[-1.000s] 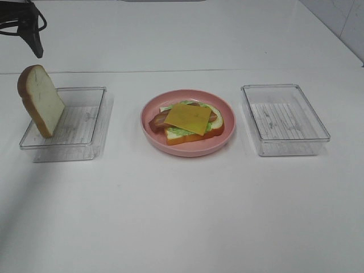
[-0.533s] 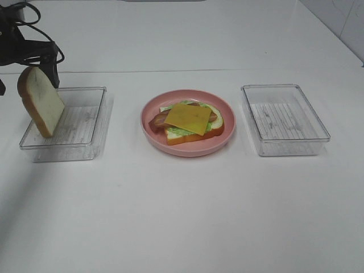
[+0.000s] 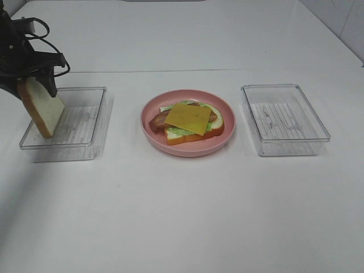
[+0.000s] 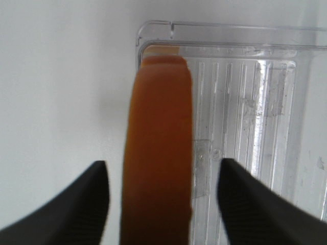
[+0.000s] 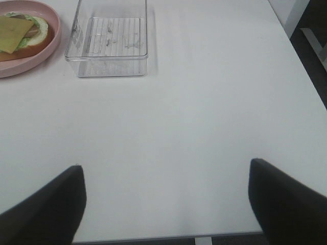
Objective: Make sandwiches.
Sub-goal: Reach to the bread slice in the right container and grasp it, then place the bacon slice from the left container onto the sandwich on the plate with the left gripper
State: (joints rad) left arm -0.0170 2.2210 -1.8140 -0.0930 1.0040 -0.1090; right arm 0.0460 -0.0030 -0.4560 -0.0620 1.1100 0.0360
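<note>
The white table [image 3: 182, 216] carried two clear trays with a pink plate [image 3: 187, 149] between them. The right tray [image 3: 284, 119] was empty. On the plate lay the open sandwich: a bottom slice of bread [image 3: 196, 136], lettuce [image 3: 177, 131], bacon [image 3: 158, 120] and a square of cheese [image 3: 187, 118] on top, with no top slice yet. That missing piece, the last bread slice [image 3: 46, 111], stood on edge and tilted at the outer end of the left tray [image 3: 85, 114].

A second earlier the left arm had only shown at the far corner of the high view, clear of the slice. It had since come down over the tray, and its left gripper [image 4: 163, 173] now straddled the crust at the top of the slice. The jaws had also narrowed from their widest, though the wrist view showed a sliver of daylight on each side of the crust, so they were open and not yet pinching. That pointed to the pick-up of the top slice being in hand, with closing, lifting and carrying to the plate to come.

The left arm reached in from the far left, fingers pointing down, one on each face of the slice. The right gripper [image 5: 166, 178] hung open and empty over bare table, well clear of the right tray.
</note>
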